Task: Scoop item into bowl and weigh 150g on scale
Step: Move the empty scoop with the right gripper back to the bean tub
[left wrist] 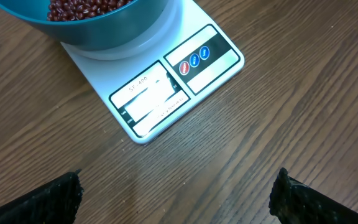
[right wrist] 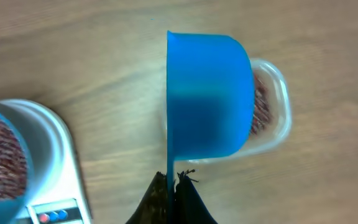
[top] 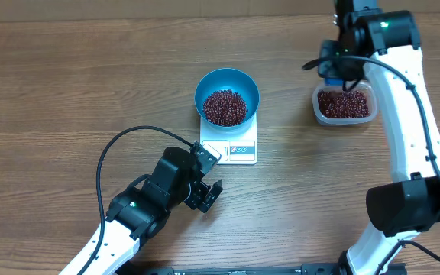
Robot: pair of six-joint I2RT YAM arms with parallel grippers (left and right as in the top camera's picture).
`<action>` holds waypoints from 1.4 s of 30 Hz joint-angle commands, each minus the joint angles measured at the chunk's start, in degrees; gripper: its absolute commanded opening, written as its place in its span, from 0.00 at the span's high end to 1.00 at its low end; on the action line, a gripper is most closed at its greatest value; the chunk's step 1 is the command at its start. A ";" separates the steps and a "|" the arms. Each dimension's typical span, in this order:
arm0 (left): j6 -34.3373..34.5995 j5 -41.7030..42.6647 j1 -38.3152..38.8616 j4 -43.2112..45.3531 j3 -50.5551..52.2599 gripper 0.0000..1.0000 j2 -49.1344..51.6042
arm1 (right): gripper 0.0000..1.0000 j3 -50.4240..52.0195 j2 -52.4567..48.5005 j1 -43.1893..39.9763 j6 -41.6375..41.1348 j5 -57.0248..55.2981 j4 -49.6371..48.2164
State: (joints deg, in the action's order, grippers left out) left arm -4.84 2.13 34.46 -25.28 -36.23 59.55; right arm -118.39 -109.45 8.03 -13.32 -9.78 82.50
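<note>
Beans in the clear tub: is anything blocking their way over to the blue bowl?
Nothing visible does. Only bare table lies between the tub and the bowl on the scale. The right gripper holds the scoop over the tub; the left gripper sits at the scale's display end, off that path.

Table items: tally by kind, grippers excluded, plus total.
Blue bowl: 1
White scale: 1
Clear tub: 1
Blue scoop: 1
Bean heaps: 2 (one in the bowl, one in the tub)
Total: 6
</note>
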 commanded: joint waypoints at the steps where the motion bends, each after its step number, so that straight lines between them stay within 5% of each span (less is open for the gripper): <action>1: -0.94 -0.20 -0.42 0.00 0.42 0.00 0.35 | 0.96 -1.68 2.34 -1.16 -0.20 -4.02 2.91; 17: -0.94 -0.20 -0.42 0.00 0.42 0.01 0.35 | 0.96 0.59 1.79 -1.38 -0.22 -11.67 6.95; 42: -0.94 -0.20 -0.42 0.00 0.42 0.01 0.35 | 0.96 22.86 1.64 -1.36 -2.10 -14.62 -7.34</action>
State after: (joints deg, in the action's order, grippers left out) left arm -4.84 2.13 34.44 -25.30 -36.23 59.55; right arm -97.60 -109.19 6.96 -14.98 -23.57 76.20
